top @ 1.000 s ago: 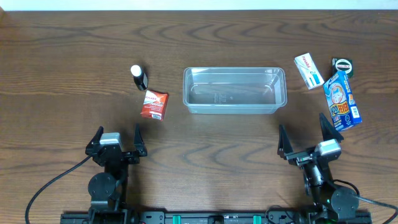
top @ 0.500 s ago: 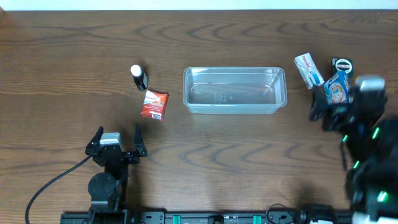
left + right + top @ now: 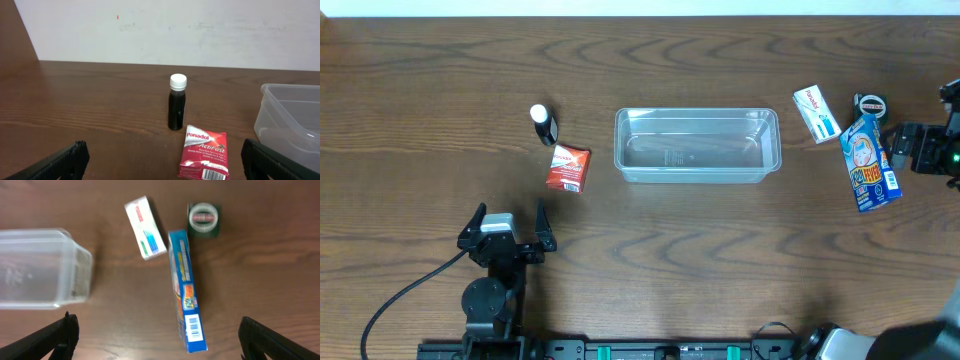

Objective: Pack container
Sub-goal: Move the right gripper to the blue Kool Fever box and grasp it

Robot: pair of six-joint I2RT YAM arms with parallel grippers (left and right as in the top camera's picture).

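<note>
Dark bottle [image 3: 177, 102], white cap, upright | red Panadol packet [image 3: 204, 159] just before it | clear container [image 3: 292, 117] at right | fingertips [image 3: 60, 159] spread, empty.

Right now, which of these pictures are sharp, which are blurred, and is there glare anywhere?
Left wrist view: sharp, the print on the red packet reads clearly. Right wrist view: softly blurred, the blue box and the container have smeared edges. Overhead view: even light, no strong glare, objects crisp; only the right arm at the frame edge is smeared.
</note>
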